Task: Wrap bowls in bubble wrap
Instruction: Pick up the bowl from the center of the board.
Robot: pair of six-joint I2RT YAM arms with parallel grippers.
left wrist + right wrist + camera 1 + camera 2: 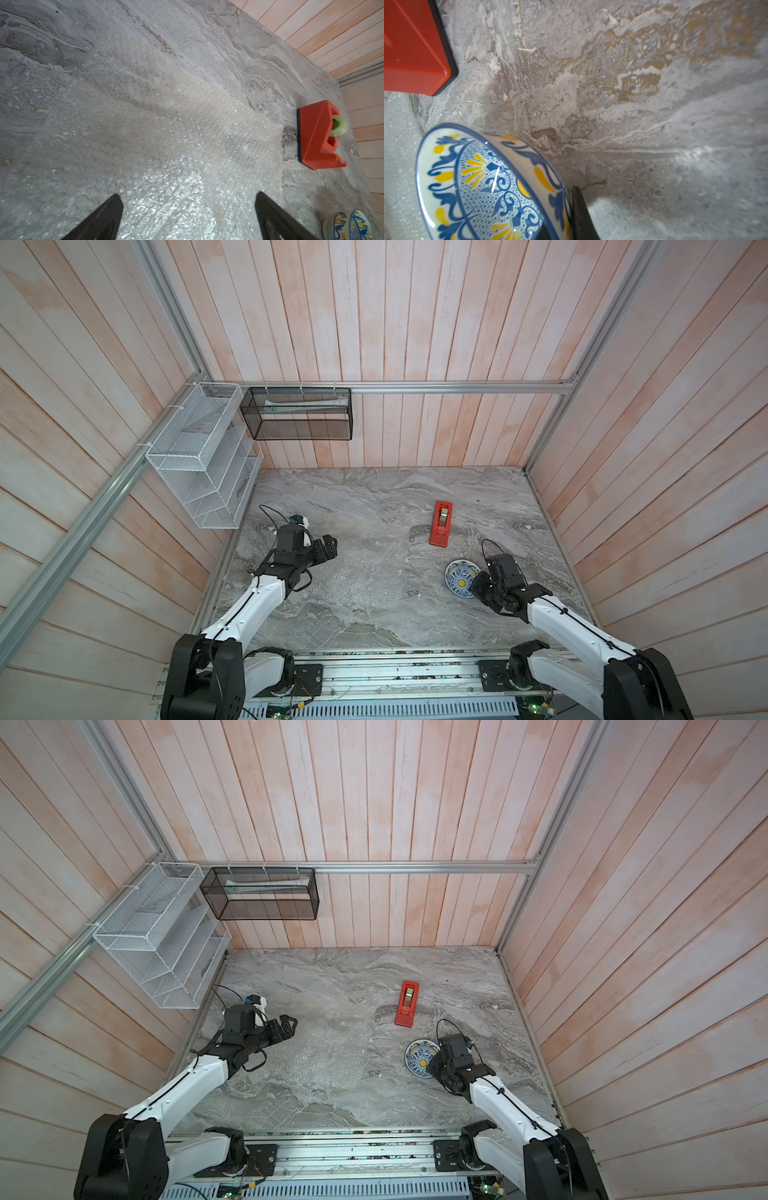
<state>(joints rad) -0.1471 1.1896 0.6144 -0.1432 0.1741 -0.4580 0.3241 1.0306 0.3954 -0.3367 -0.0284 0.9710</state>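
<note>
My right wrist view shows what the top views hide: the right gripper (560, 228) pinches the rim of the ceramic bowl (483, 187), right of the desk's (374, 497) middle. The left gripper (188, 207) gapes wide above the bubble wrap (158, 133), mid-desk.

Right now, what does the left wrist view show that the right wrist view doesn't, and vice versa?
Only left wrist: the open left tool over the clear bubble wrap sheet, and the green-cored tape roll. Only right wrist: the right tool pinching the rim of the small blue, white and yellow ceramic bowl. Both: that bowl, the red plastic tape dispenser, some bubble wrap and the grey marble tabletop.
</note>
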